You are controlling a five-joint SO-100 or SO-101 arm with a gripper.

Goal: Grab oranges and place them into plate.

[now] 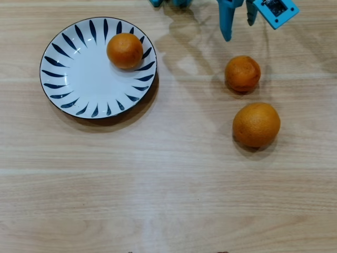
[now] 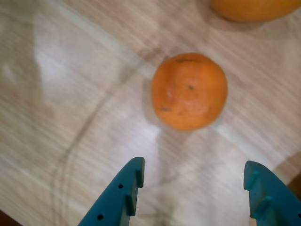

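One orange (image 1: 125,50) sits on the plate (image 1: 79,79), near its rim. Two more (a small orange (image 1: 243,73) and a big orange (image 1: 256,124)) lie on the table (image 1: 168,184). The blue gripper (image 2: 193,176) hangs open above the small one, holding nothing.

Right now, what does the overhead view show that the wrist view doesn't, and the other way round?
Only the overhead view shows the plate with one orange on it. Only the wrist view shows the open gripper up close, jaws spread and empty. Both show the smaller orange on the table near the gripper, and the larger orange beyond it.
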